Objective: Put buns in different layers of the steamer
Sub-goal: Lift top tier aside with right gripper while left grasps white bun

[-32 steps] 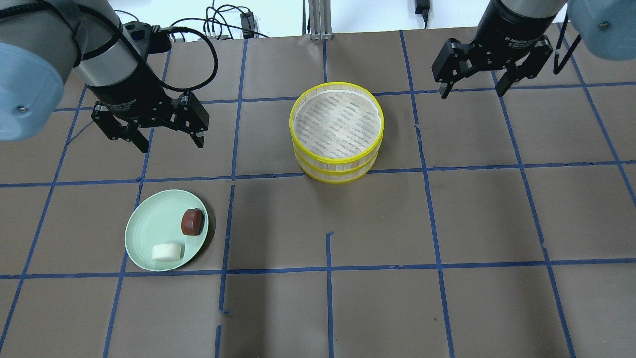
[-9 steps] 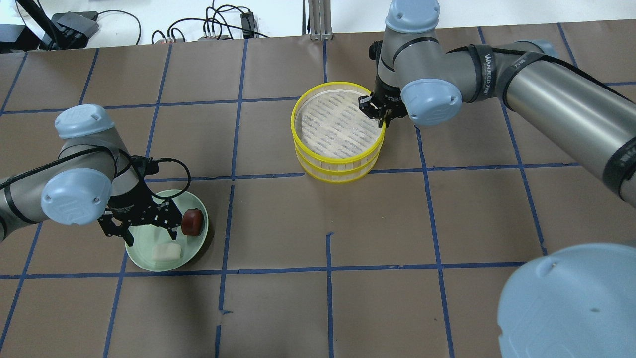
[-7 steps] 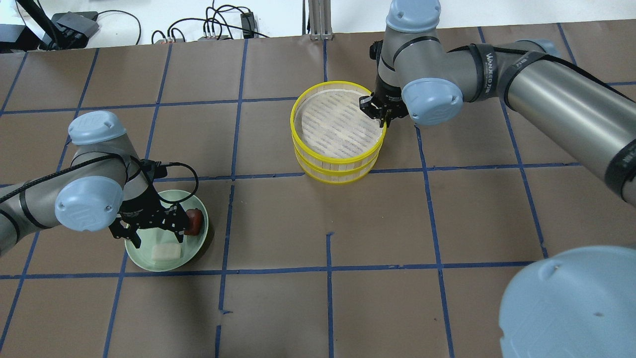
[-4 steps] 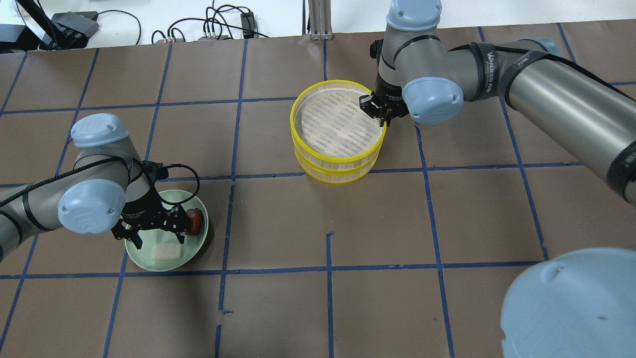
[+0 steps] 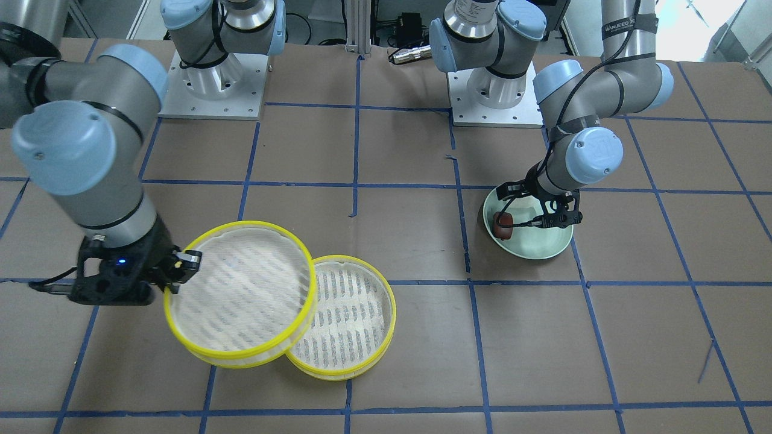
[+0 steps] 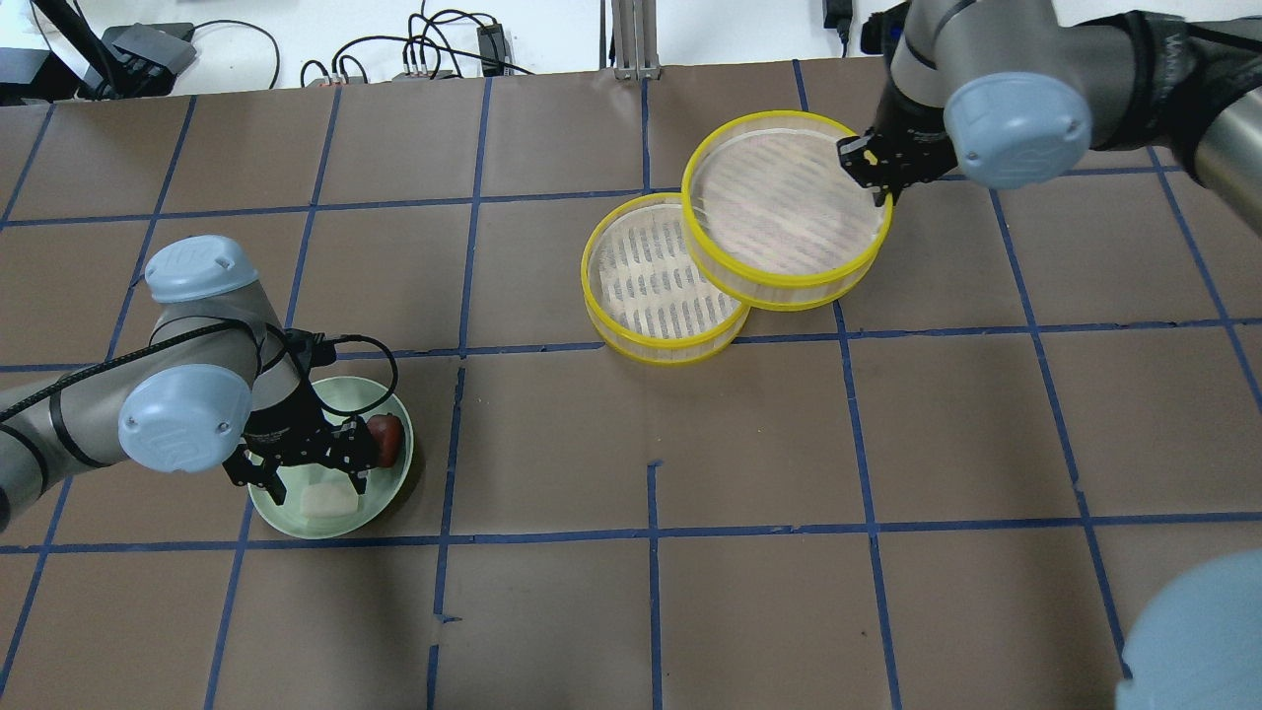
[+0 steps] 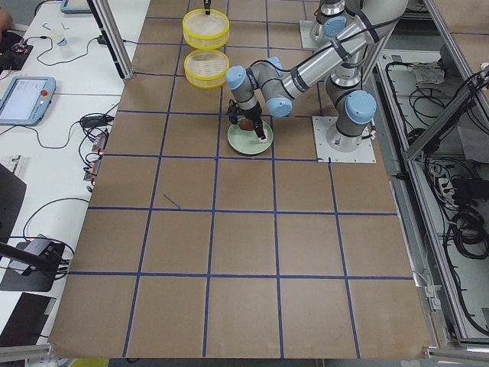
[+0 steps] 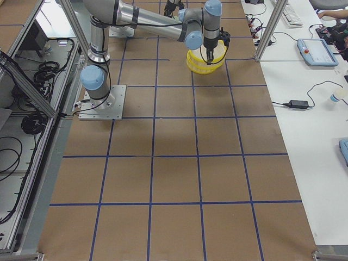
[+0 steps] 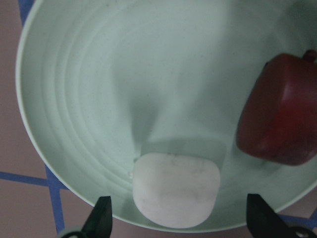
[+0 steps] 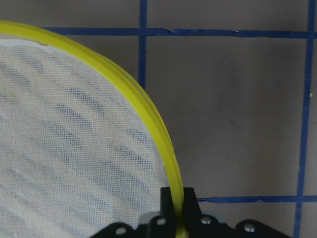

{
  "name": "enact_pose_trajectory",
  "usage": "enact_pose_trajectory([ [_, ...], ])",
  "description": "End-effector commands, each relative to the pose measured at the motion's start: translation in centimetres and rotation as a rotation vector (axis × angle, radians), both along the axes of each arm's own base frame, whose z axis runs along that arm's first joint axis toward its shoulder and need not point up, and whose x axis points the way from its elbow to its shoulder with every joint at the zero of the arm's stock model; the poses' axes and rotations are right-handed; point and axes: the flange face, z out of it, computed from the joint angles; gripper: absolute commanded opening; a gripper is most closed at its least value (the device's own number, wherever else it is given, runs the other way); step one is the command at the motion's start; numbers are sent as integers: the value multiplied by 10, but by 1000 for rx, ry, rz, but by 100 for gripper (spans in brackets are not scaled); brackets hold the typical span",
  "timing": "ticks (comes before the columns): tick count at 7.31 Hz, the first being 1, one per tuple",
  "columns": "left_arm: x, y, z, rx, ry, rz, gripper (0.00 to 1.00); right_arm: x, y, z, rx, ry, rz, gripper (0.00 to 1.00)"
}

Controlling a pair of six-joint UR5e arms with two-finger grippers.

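Observation:
The upper steamer layer (image 6: 779, 202) hangs in the air, gripped at its yellow rim by my right gripper (image 6: 877, 182), which is shut on it. It overlaps the right edge of the lower layer (image 6: 641, 281), which rests on the table. The right wrist view shows the jaws pinching the rim (image 10: 148, 114). My left gripper (image 6: 314, 483) is open and low over the pale green plate (image 6: 380, 491), its fingers still above the white bun (image 9: 176, 188). The reddish-brown bun (image 9: 277, 119) lies beside it on the plate.
The table is brown paper with a blue tape grid. Both arm bases (image 5: 494, 90) stand at the robot's side of the table. Cables and devices (image 6: 434, 49) lie beyond the far edge. The plate sits under the left gripper.
My right gripper has lifted the upper layer off the stack and carried it right and away, uncovering the lower layer. My left gripper has sunk far down towards the white bun.

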Motion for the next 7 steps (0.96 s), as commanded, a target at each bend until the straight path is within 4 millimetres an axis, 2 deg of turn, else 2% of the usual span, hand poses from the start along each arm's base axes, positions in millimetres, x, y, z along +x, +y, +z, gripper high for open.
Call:
enact_pose_trajectory([
  [1,0,2,-1,4,0,3,85,-109,-1,2,29,10,69,8],
  [2,1,3,-1,7,-2,9,71,-134,0,0,31,13,104,8],
  [3,3,4,-2,10,-3,22,47,-148,1,0,32,13,99,8],
  [4,3,4,-2,8,-3,26,33,-158,2,-4,42,20,115,7],
  [6,4,1,0,-2,-4,26,11,-160,6,-18,66,6,110,7],
  [7,4,-2,9,-24,-10,26,8,-158,11,-26,77,0,113,7],
])
